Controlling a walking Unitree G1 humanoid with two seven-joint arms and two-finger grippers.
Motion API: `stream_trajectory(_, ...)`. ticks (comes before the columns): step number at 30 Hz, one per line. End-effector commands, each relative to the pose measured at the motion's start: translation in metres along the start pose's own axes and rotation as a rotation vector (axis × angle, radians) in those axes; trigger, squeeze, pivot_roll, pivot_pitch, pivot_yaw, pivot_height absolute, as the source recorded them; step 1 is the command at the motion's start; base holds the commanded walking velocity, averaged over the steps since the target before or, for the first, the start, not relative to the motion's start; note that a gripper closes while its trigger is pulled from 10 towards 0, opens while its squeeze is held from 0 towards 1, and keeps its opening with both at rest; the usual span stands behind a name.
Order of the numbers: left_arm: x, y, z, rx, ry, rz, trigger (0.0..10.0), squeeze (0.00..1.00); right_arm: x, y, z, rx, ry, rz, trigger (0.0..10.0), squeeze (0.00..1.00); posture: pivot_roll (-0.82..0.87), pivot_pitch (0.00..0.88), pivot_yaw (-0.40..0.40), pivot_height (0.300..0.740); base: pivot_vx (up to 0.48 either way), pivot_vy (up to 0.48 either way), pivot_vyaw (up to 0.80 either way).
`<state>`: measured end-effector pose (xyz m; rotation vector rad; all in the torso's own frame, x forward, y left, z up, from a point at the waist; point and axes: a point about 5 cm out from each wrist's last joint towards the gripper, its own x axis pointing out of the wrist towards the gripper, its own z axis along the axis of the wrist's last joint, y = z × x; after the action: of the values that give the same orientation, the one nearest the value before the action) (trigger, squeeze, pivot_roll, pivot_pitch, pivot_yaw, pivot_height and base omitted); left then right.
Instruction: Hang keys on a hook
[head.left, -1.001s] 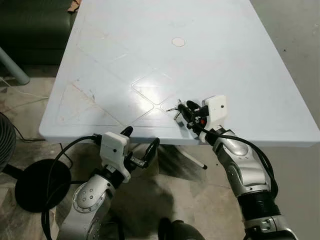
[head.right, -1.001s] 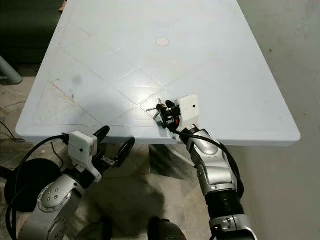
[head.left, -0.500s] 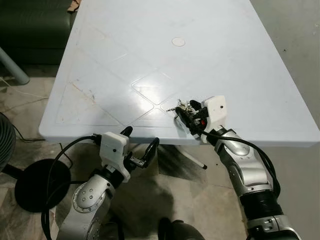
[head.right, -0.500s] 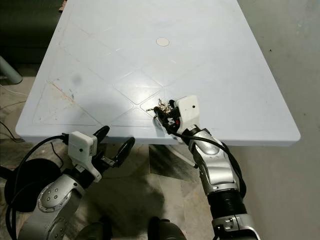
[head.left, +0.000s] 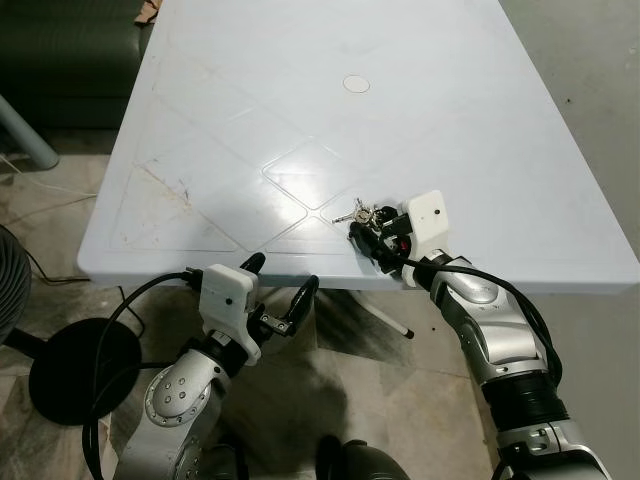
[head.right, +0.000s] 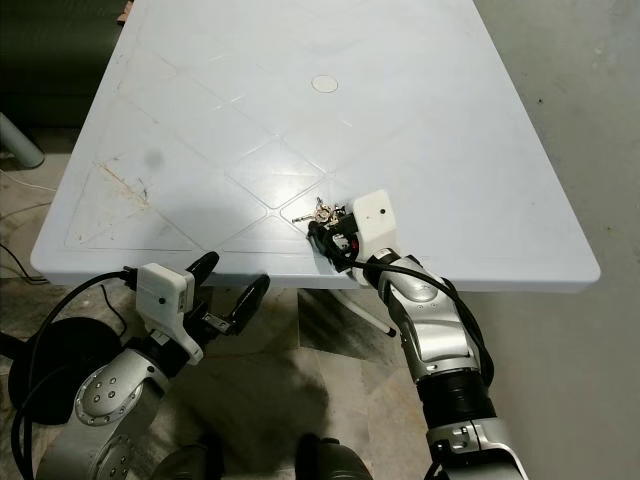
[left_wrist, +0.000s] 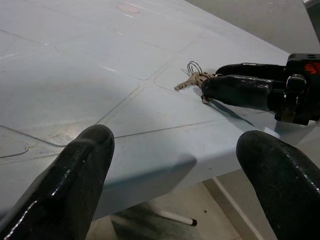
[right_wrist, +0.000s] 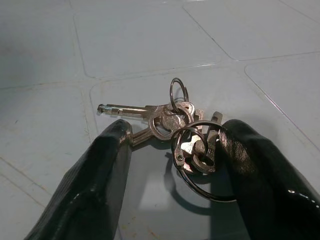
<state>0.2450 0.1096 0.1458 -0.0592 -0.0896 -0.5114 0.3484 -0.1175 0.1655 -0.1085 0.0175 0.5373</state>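
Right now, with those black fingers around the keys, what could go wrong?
The right gripper has its fingers on either side of the keys, not yet closed. The bunch lies flat and loose on the table, so the fingers might pinch only one key or a ring and the rest could swing or slip out. It also sits fairly near the table's front edge, so a nudge could push it off. The left gripper waits below that edge.

A pale blue plastic table (head.left: 250, 120) with moulded diamond lines and a round centre cap (head.left: 356, 84) stood on a mottled concrete floor (head.left: 590, 60). A dark sofa (head.left: 60, 60) sat at 10 o'clock, a black round base (head.left: 70, 370) at 8 o'clock.
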Motion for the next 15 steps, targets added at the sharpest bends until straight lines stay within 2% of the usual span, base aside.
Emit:
stream_trajectory(1,-0.0030,-0.0037,0.0021,-0.002,-0.012,0.000,10.0,0.00,-0.0036,-0.0023,-0.0067,0.010,0.028,-0.003,2.6,0.00,0.10,0.279,-0.126,0.740,0.000,0.000,0.00)
stream_trajectory(2,-0.0030,-0.0037,0.0021,-0.002,-0.012,0.000,10.0,0.00,-0.0036,-0.0023,-0.0067,0.010,0.028,-0.003,2.6,0.00,0.10,0.279,-0.126,0.740,0.000,0.000,0.00)
stream_trajectory(3,-0.0030,-0.0040,0.0021,-0.002,-0.012,-0.001,10.0,0.00,-0.0039,-0.0030,-0.0062,0.000,0.025,-0.009,0.2,0.00,0.10,0.278,-0.128,0.740,0.000,0.000,0.00)
stream_trajectory(4,-0.0028,-0.0041,0.0021,-0.002,-0.012,-0.001,10.0,0.00,-0.0039,-0.0032,-0.0060,-0.002,0.024,-0.010,0.0,0.00,0.10,0.278,-0.128,0.740,0.000,0.000,0.00)
stream_trajectory(15,-0.0027,-0.0039,0.0025,-0.004,-0.015,0.005,10.0,0.00,-0.0034,-0.0020,-0.0033,-0.005,-0.004,-0.008,0.0,0.00,0.10,0.281,-0.130,0.740,0.000,0.000,0.00)
